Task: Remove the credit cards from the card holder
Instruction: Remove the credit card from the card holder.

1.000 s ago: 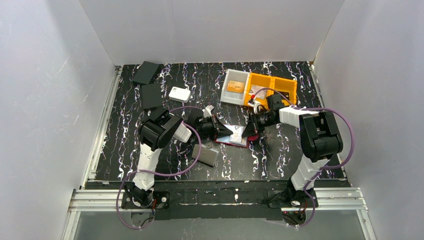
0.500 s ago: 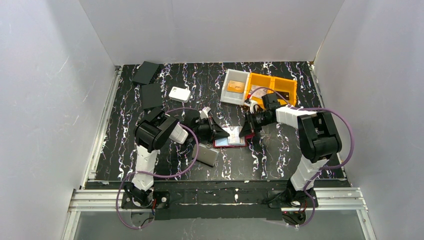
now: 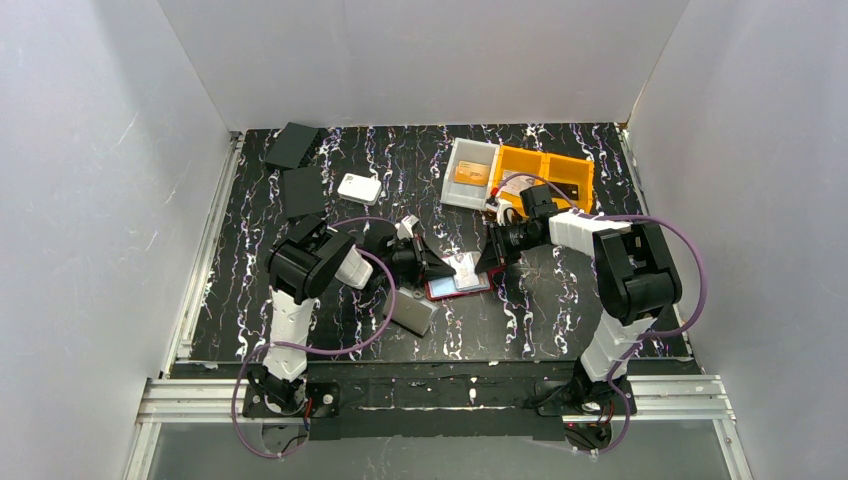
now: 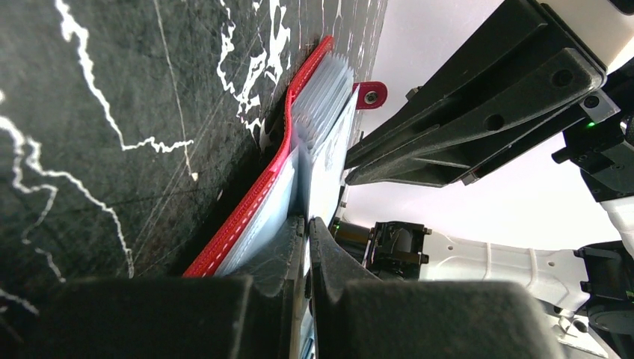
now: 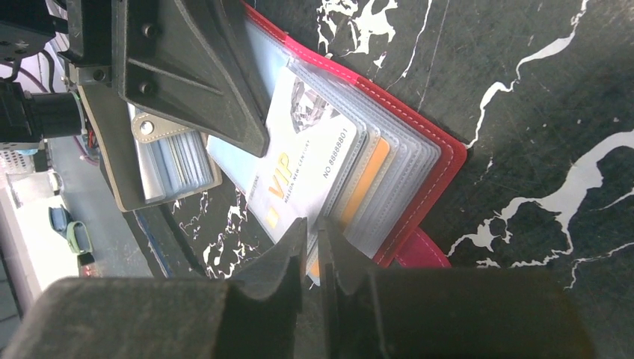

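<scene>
The dark red card holder (image 3: 458,282) lies open on the black mat between my two grippers. My left gripper (image 3: 436,268) is shut on one clear sleeve page at its left edge; in the left wrist view (image 4: 306,221) the red cover (image 4: 250,206) and snap tab (image 4: 371,95) show. My right gripper (image 3: 492,262) is at the holder's right edge. In the right wrist view (image 5: 314,226) its jaws are slightly open at the edge of the clear sleeves, with an orange card (image 5: 362,183) tucked inside them. A silver VIP card (image 5: 303,149) lies on top beside it.
An orange bin (image 3: 548,172) and a white tray (image 3: 462,190) holding an orange-gold card (image 3: 470,173) stand behind the right arm. A flat grey case (image 3: 413,312) lies near the left gripper. A white rounded box (image 3: 359,188) and two black cases (image 3: 300,190) are at the back left.
Both grippers and the card holder have shifted a little to the left, and the right gripper has opened slightly at the holder's right edge.
</scene>
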You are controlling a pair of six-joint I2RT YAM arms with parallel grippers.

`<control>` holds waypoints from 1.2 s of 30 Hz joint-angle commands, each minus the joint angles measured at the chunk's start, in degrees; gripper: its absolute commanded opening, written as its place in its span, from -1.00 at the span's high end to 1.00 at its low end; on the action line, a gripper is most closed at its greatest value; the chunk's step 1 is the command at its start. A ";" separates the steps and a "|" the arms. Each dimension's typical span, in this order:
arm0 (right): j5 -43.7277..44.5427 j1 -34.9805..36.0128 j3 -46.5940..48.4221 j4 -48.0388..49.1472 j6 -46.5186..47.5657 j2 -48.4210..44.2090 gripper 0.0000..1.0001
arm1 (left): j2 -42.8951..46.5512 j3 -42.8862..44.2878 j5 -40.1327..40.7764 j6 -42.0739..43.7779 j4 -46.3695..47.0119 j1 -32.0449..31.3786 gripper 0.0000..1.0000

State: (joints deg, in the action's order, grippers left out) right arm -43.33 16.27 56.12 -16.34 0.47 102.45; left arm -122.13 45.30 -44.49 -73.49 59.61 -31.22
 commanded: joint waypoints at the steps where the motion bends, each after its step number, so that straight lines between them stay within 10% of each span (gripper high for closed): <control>1: 15.12 -0.63 -1.57 -1.84 4.14 4.43 0.50 | 3.06 -1.47 -2.56 1.10 0.97 2.24 1.00; 27: 14.69 -0.63 -1.16 -2.21 4.22 4.39 0.19 | 6.98 -8.74 -4.92 1.59 3.97 7.10 1.00; 36: -3.60 -1.73 -0.67 -4.01 10.42 -1.70 -0.06 | 14.68 -8.59 -7.19 0.27 6.59 8.18 1.00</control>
State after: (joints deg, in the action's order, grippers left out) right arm -49.19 16.01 56.58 -17.34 2.90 102.37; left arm -114.56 35.88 -49.12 -73.49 64.07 -23.68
